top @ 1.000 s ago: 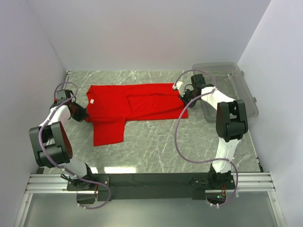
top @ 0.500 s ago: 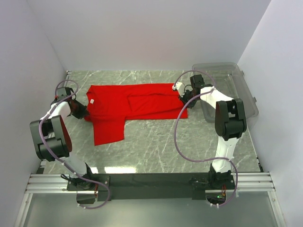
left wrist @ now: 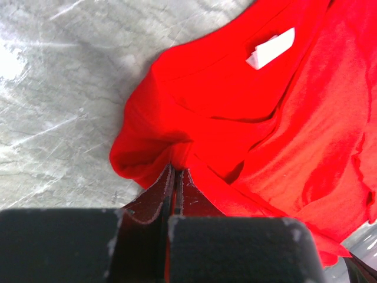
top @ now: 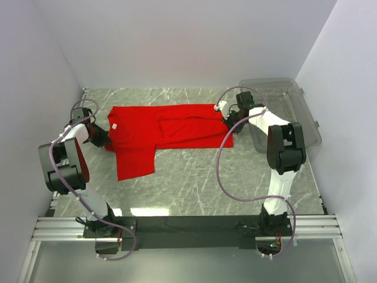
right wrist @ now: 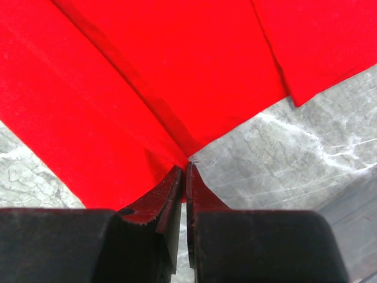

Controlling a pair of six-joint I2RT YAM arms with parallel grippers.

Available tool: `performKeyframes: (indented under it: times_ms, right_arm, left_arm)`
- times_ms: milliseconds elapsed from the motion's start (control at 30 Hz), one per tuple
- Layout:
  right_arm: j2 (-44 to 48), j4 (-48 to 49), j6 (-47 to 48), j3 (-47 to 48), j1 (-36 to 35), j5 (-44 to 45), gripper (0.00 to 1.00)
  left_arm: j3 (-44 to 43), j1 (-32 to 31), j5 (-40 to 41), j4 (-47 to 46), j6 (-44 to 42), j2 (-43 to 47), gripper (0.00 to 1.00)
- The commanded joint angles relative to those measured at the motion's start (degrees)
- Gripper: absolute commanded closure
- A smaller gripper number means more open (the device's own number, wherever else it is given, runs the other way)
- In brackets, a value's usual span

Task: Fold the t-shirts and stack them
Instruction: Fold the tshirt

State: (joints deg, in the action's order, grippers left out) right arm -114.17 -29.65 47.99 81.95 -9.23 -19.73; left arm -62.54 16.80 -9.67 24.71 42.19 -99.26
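Seen from above, the widest open stretch of the marble table lay from 4 to 8 o'clock of the t-shirt, between the cloth and the arm bases. At 3 o'clock the clear bin blocked the way, just beside the right gripper, with the right wall behind it. At 9 o'clock the left gripper sat hemmed in near the left wall. A narrow bare strip ran at 12 o'clock before the back wall.

Clear plastic bin at the far right of a grey marbled table, white walls around.
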Motion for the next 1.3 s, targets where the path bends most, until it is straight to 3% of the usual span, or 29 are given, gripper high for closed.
performKeyframes:
  times_ms: [0, 100, 167, 333, 567, 700, 900, 1000, 1067, 1267]
  right_arm:
    - [-0.5, 0.7, -0.6, 2.9, -0.3, 0.7, 0.89]
    - [-0.7, 0.8, -0.8, 3.0, -0.3, 0.8, 0.84]
    - [-0.7, 1.3, -1.3, 3.3, -0.4, 1.3, 0.73]
    - [-0.4, 3.6, -10.0, 6.9, -0.3, 3.6, 0.63]
    - [2.1, 1.9, -12.2, 9.5, -0.3, -0.2, 0.61]
    - [4.6, -3.2, -6.4, 8.2, -0.2, -6.1, 0.61]
    - [11.9, -12.1, 5.0, 1.7, -0.3, -17.8, 0.61]
    - [15.6, -11.6, 4.2, -2.3, -0.3, -20.4, 0.61]
    - [18.2, -11.0, 2.7, -5.5, -0.3, -21.8, 0.61]
    - [22.5, -8.1, -2.0, -11.4, -0.3, -23.1, 0.61]
  left_arm:
    - [-2.7, 0.3, -0.1, -1.2, -1.0, -0.4, 0.99]
    - [-2.8, 0.3, -0.3, -1.2, -1.0, -0.4, 0.99]
    - [-3.2, 0.3, -1.0, -1.2, -0.9, -0.6, 0.98]
    - [-4.5, 0.3, -3.7, -1.9, -0.6, -0.1, 0.79]
    - [-4.9, 0.3, -5.6, -3.9, -1.2, 4.2, 0.56]
    - [-4.3, 0.4, -6.2, -5.2, -4.9, 7.7, 0.49]
    - [-2.6, 1.0, -5.0, -3.8, -8.5, 15.6, 0.40]
    - [1.1, 1.0, -7.6, -0.5, -7.6, 18.7, 0.24]
    - [6.2, 1.0, -9.1, 1.7, -7.0, 21.4, 0.19]
    - [18.5, 1.0, -8.7, 6.6, -3.5, 26.8, 0.26]
